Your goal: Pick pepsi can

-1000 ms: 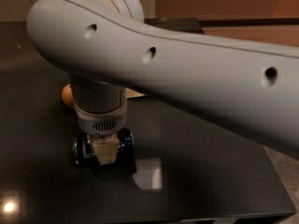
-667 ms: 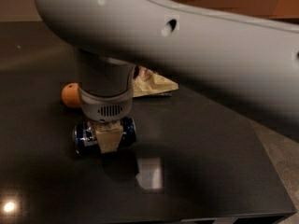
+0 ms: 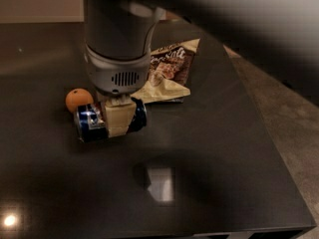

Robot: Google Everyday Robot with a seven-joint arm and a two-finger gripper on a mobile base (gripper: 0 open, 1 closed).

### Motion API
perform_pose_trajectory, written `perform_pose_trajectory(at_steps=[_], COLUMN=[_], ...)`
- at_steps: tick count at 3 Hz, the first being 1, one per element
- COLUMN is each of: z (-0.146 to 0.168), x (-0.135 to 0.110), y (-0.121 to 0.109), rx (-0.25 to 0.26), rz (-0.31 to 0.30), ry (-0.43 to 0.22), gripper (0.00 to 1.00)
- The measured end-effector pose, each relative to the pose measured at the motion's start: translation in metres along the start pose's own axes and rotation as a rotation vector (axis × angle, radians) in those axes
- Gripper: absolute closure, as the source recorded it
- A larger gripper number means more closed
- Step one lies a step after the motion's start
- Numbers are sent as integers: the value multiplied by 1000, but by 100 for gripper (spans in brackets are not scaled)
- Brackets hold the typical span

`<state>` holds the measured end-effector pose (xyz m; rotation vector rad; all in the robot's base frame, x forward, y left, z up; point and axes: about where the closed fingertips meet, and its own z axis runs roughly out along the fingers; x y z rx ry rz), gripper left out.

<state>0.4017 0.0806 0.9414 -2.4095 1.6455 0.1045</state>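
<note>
The dark, glossy worktop (image 3: 224, 148) filled most of the camera view, with a pale patch of reflected light near its front edge. Over it the robot's grey arm (image 3: 114, 19) came down from the top of the view, its blurred upper part darkening the top right corner. Behind the arm a tan-and-brown snack bag (image 3: 167, 68) lay flat on the worktop.

The gripper (image 3: 117, 114) hung straight down from the wrist, low over the worktop and just in front of the bag. One of its tan fingers (image 3: 119, 123) crossed the front of the pepsi can (image 3: 91, 122); the other was hidden behind the can. They looked clamped on the can's middle. The can lay on its side, its blue body and silver end showing to the left of the finger. An orange ball (image 3: 78, 99) sat just beside it, at its upper left.

A second before, the can had sat lower in the view, well clear of the ball. Now it was level with the ball and almost touching it in the picture, while the ball and the bag had not moved on the worktop. That suggested the grip had taken and the lift had begun, with the can now fully clear of the worktop. The pick seemed close to done, needing only a steady rise without the can slipping.
</note>
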Motion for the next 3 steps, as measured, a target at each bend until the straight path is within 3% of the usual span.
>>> perform_pose_trajectory(at_steps=[2,3], z=[-38,-38], x=[3,3], y=[-17,-17], rx=[35,35], rz=[-91,-91], ry=[-14,-14], gripper=[100,100])
